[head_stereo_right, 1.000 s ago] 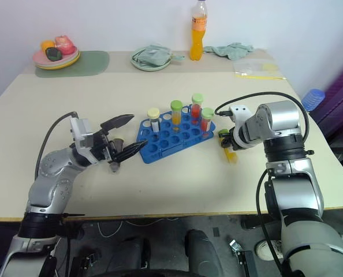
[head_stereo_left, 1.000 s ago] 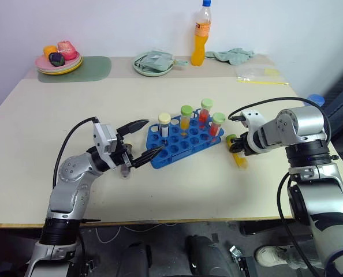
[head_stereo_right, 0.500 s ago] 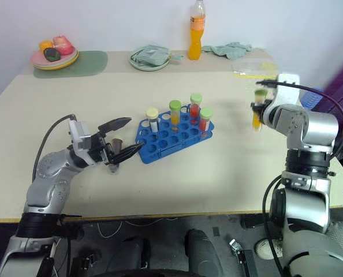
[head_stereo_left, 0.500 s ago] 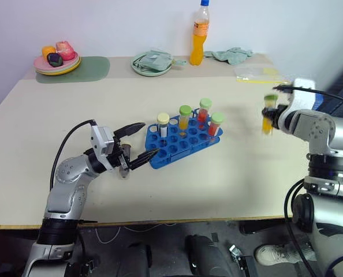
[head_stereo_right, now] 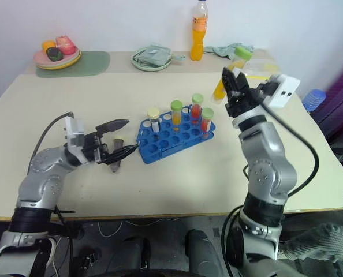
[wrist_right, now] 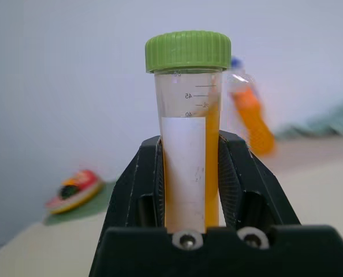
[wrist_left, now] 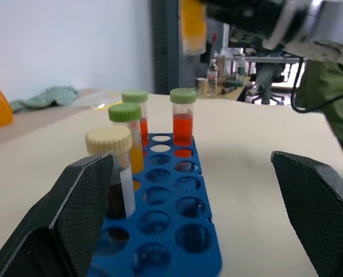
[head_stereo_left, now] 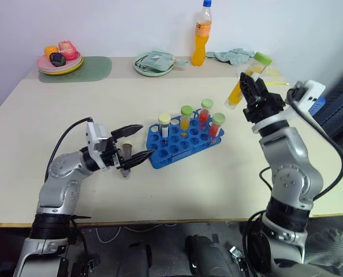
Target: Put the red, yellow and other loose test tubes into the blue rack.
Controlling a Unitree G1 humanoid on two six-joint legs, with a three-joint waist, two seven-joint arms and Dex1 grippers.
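Numbers run up the side of the yellow test tube point(wrist_right: 189, 133): a 45 and a 40 can be read beside small lines. It has a ridged green screw cap, a clear plastic wall, a plain white label with no words, and yellow-orange liquid inside. The right gripper point(head_stereo_left: 248, 92) has its black fingers point(wrist_right: 235, 173) squeezed tight on this tube and holds it up in the air, tilted, above and to the right of the blue rack point(head_stereo_left: 180, 147).

The rack is smooth blue plastic with rows of round holes. It sits on the pale, flat desk point(head_stereo_left: 217, 190). Four tubes stand upright in it: a cream-capped tube point(head_stereo_left: 164, 123) with a white label, a green-capped orange tube point(head_stereo_left: 186, 116), and two green-capped red tubes point(head_stereo_left: 204, 111) point(head_stereo_left: 217, 125).

The left gripper point(head_stereo_left: 135, 143) is low over the desk, just left of the rack. Its fingers point(wrist_left: 82, 202) are spread wide and hold nothing. Their inner pads look bumpy, like a fine grid. A small dark tube point(head_stereo_right: 118, 156) lies on the desk below them.

At the back stands an orange drink bottle point(head_stereo_left: 201, 34) with a blue cap; its label is too small to read.
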